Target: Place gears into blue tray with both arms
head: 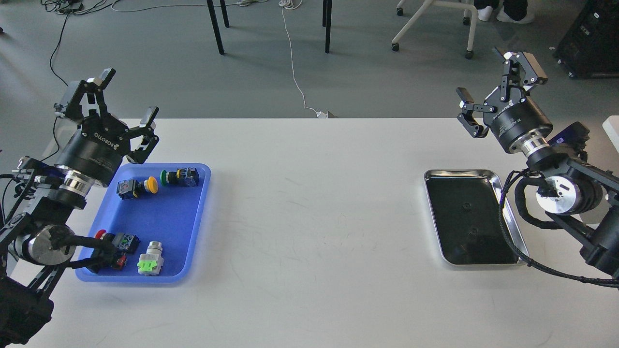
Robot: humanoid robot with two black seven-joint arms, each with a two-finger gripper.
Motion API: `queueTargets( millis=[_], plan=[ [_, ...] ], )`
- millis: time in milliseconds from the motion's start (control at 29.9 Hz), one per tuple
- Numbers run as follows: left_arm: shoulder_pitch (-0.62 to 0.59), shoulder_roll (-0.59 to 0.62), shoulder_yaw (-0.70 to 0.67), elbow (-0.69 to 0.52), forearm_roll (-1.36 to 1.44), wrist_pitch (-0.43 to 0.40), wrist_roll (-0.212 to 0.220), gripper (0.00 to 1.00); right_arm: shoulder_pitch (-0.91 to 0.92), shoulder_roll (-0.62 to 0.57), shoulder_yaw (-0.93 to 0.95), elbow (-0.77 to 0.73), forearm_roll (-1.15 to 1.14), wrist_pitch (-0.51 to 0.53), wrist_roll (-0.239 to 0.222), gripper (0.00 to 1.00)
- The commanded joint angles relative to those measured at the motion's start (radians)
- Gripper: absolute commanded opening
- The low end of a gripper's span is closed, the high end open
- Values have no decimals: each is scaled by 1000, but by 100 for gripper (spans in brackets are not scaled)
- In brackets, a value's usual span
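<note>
A white worktop (pixel 309 217) carries everything. Both arms hang above its far corners: the left end effector (pixel 126 99) over the back edge of the blue tray (pixel 159 227), fingers spread wide and empty; the right end effector (pixel 491 82) beyond the steel tray (pixel 508 212), fingers also apart, empty. The blue tray on the left holds five switches: yellow (pixel 137 187), green (pixel 180 177), two red (pixel 115 242), grey (pixel 151 259). Two gears (pixel 467 207) (pixel 474 231) lie in the steel tray's dark inside, one behind the other, apart

Single head view, high above the table (pixel 309 203), facing forward-down.
</note>
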Motion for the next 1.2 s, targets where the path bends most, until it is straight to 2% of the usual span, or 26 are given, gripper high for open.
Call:
queueTargets(
  millis=[0,334,601,702,802,1002,1169],
  plan=[
    [10,0,1,-3,-2,-3,-1,99,-10,2,-3,1,0,16,0,99],
    [4,8,9,-2,-34,-15,3,99,-22,-14,3,13,-4,34,0,99],
    [4,17,2,6,-36,-67,3,99,-11,-18,-12,16,-51,42,0,99],
    [5,17,9,6,-34,-70,6,99,-4,-43,-20,23,-180,56,0,99],
    [10,8,6,4,-36,-73,-1,99,27,-145,-46,45,-451,106,0,99],
    [7,1,9,4,-36,-85,-1,99,147,-337,-159,139,-806,203,0,99],
    [7,-29,18,-8,-31,-90,0,99,347,-393,-380,151,-1180,237,0,99]
  ],
)
